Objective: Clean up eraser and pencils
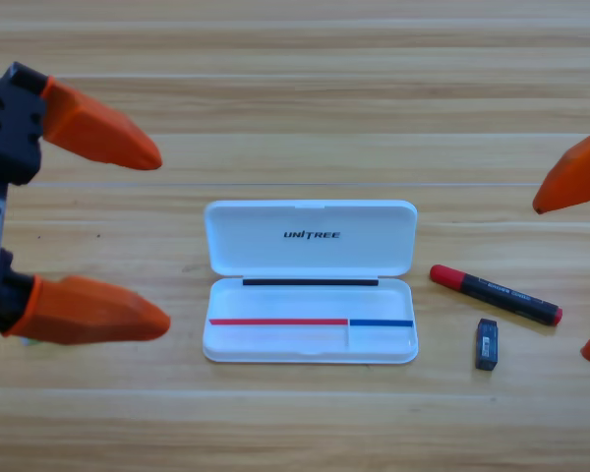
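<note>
While both arms wait at the edges, nothing is packed yet.
Marker point(495, 294): right of the open case point(311, 337), long axis slanting.
Eraser point(486, 344): just below the marker.
Nearer gripper: the right gripper point(582, 261), jaws spread, holding nothing.
Left gripper point(159, 236): left of the case, jaws spread, holding nothing.

The open case point(310, 285) lies mid-table point(295, 79). Right of it lies the marker point(496, 294), with the eraser point(487, 343) just below, apart from it. Grippers wait at both edges.

The left gripper point(162, 236) has a black blocky body with small round holes, a strip of bare metal with screws, and two thick, tapering orange jaws with rounded tips. Of the right gripper point(585, 265) only two orange jaw pieces show.
</note>
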You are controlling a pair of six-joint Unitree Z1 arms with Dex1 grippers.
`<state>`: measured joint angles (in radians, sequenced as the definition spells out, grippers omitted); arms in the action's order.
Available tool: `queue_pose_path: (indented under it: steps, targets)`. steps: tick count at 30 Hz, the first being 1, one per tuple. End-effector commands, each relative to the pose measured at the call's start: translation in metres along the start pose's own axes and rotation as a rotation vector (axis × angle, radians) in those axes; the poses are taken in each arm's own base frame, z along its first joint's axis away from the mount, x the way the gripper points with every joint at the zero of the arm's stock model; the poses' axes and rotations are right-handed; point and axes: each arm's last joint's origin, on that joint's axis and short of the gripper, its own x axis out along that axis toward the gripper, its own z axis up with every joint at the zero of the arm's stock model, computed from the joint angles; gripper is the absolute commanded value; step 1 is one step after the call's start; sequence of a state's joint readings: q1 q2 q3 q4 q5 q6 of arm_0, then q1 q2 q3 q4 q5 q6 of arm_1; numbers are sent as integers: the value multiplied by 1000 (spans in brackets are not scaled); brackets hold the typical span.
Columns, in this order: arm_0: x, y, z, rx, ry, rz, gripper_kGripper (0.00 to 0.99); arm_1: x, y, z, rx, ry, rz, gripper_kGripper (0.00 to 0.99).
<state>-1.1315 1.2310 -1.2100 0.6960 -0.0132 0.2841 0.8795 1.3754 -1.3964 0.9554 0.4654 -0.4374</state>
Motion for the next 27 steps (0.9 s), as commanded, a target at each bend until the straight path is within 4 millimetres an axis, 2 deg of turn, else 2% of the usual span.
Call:
queue_pose_path:
  steps: [1,7,9,15,21,24,27]
  targets:
    - [-1,-4,-4,-2,2,3,990,5,5,-4,-15,6,-1,985]
    - [-1,-5,-6,-7,7,4,990,4,6,-8,7,13,-11,985]
    - [-3,-5,-7,-7,1,5,990,6,4,-13,63,46,-59,985]
    - [-4,-4,-6,-15,-5,24,990,17,-24,-25,329,172,-314,986]
    - [-20,0,-14,-46,-40,155,990,48,-57,-34,641,297,-623,985]
    - [-28,4,-17,-53,-71,264,988,65,-86,-35,784,355,-686,985]
    - [-37,18,-15,-101,-84,358,985,92,-109,-42,862,429,-694,982]
